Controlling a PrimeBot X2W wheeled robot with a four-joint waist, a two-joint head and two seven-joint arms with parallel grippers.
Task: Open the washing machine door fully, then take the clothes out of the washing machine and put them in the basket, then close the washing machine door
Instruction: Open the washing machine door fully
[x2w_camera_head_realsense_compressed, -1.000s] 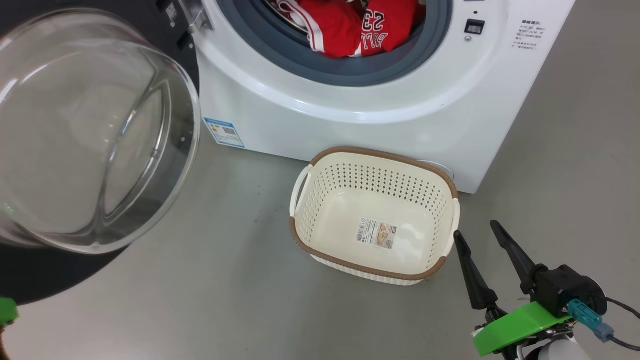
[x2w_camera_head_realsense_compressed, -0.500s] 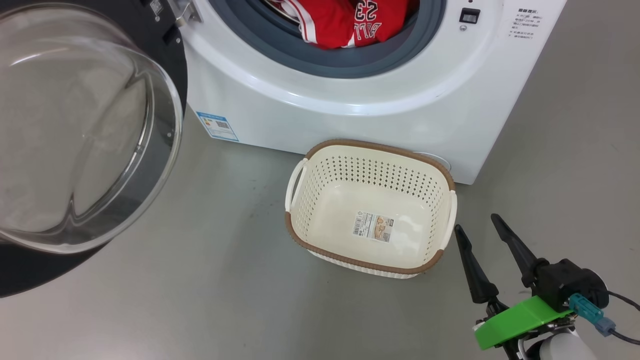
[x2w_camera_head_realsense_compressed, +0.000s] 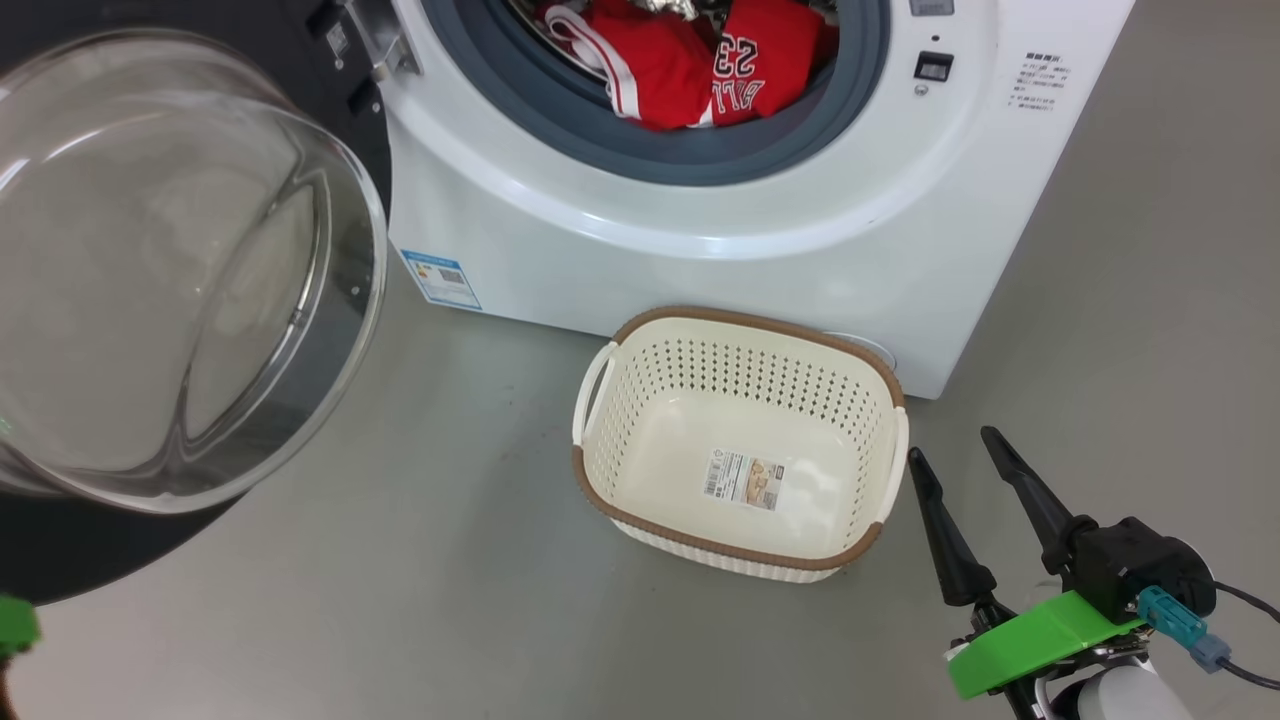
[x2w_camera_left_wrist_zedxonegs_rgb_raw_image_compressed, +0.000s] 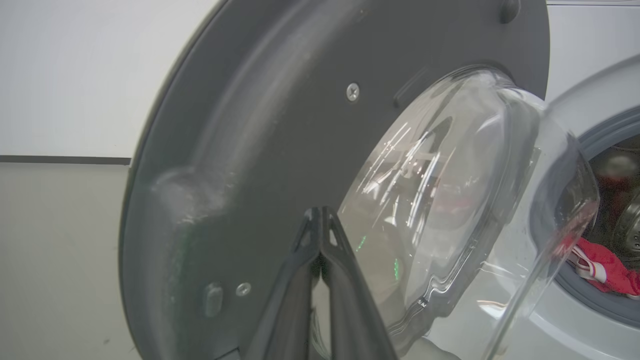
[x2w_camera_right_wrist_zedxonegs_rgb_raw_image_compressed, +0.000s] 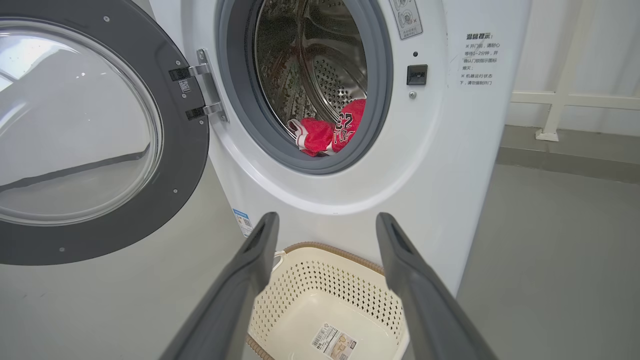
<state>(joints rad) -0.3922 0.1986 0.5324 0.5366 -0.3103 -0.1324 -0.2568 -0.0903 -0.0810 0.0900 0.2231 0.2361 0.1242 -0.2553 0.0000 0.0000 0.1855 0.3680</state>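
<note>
Head view: shows large white front-loading washing machine (x2w_camera_head_realsense_compressed: 700, 250), round black-rimmed glass door (x2w_camera_head_realsense_compressed: 170, 270) swung open left, red white-trimmed clothes (x2w_camera_head_realsense_compressed: 690, 70) inside, cream perforated plastic basket (x2w_camera_head_realsense_compressed: 740, 316) on grey floor (x2w_camera_head_realsense_compressed: 450, 520) in front, right gripper (x2w_camera_head_realsense_compressed: 952, 444) spread wide beside it. Left wrist: finds left gripper (x2w_camera_left_wrist_zedxonegs_rgb_raw_image_compressed: 320, 215) clenched, seemingly touching door's inner face. Right wrist: frames basket between parted fingers (x2w_camera_right_wrist_zedxonegs_rgb_raw_image_compressed: 235, 295)

The washing machine (x2w_camera_head_realsense_compressed: 700, 250) stands on the floor (x2w_camera_head_realsense_compressed: 450, 560), the washing machine door (x2w_camera_head_realsense_compressed: 180, 270) swung out at its left. The clothes (x2w_camera_head_realsense_compressed: 690, 70) lie in the drum (x2w_camera_right_wrist_zedxonegs_rgb_raw_image_compressed: 320, 65), low at the front of the opening. The basket (x2w_camera_head_realsense_compressed: 740, 380) sits on the floor just before the machine, toward its right corner. The right hand (x2w_camera_head_realsense_compressed: 952, 444) is just right of the basket; the left hand (x2w_camera_left_wrist_zedxonegs_rgb_raw_image_compressed: 320, 212) is close before the door's inner face.
</note>
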